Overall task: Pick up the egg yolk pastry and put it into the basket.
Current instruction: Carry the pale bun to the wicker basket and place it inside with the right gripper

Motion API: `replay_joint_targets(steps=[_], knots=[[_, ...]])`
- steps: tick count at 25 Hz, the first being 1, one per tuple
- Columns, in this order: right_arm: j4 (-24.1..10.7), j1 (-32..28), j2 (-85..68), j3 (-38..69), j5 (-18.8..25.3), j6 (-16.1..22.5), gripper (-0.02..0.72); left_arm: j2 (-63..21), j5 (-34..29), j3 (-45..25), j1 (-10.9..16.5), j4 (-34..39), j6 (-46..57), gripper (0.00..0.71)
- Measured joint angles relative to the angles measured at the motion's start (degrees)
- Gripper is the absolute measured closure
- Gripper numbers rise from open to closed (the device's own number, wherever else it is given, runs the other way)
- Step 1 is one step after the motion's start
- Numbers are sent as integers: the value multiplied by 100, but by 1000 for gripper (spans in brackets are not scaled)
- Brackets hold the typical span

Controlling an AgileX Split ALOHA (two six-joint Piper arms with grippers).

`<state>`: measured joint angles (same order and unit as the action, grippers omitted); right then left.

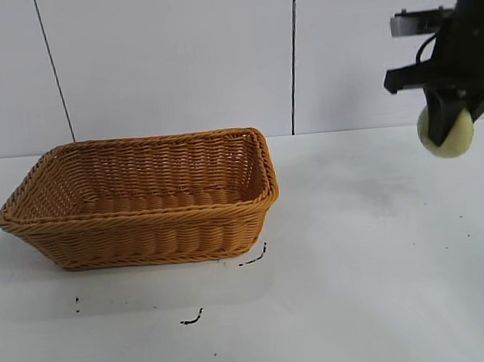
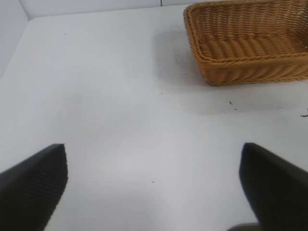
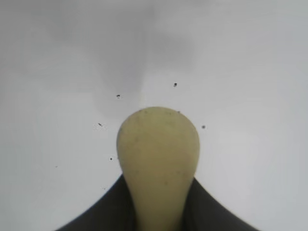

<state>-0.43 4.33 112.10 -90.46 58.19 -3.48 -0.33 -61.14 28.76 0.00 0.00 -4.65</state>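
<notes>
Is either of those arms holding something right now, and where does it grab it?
Yes. The right gripper holds the egg yolk pastry in the air, jaws pinching its upper sides. The left gripper is open and holds nothing.

- Open tabletop (image 1: 382, 254) is left between the table's right edge and the wicker basket (image 1: 143, 201).
- The left half is blocked by the basket.

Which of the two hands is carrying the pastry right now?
The right hand, raised above the table to the right of the basket, is shut on the egg yolk pastry. The left hand is open and empty.
</notes>
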Motion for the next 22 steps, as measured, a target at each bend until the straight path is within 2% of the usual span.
replay_joint_targets(steps=[3,10,13,17,22], knots=[[0,0,-39,-457,262,0,582,0,0,0,0,0,0,14],[5,20,-39,-859,226,-6,583,0,0,0,0,0,0,14],[-1,182,-39,-949,226,-127,583,0,0,0,0,0,0,14],[-1,668,-39,-1149,168,-172,583,0,0,0,0,0,0,14],[5,1491,-39,-1294,-107,-179,583,0,0,0,0,0,0,14]])
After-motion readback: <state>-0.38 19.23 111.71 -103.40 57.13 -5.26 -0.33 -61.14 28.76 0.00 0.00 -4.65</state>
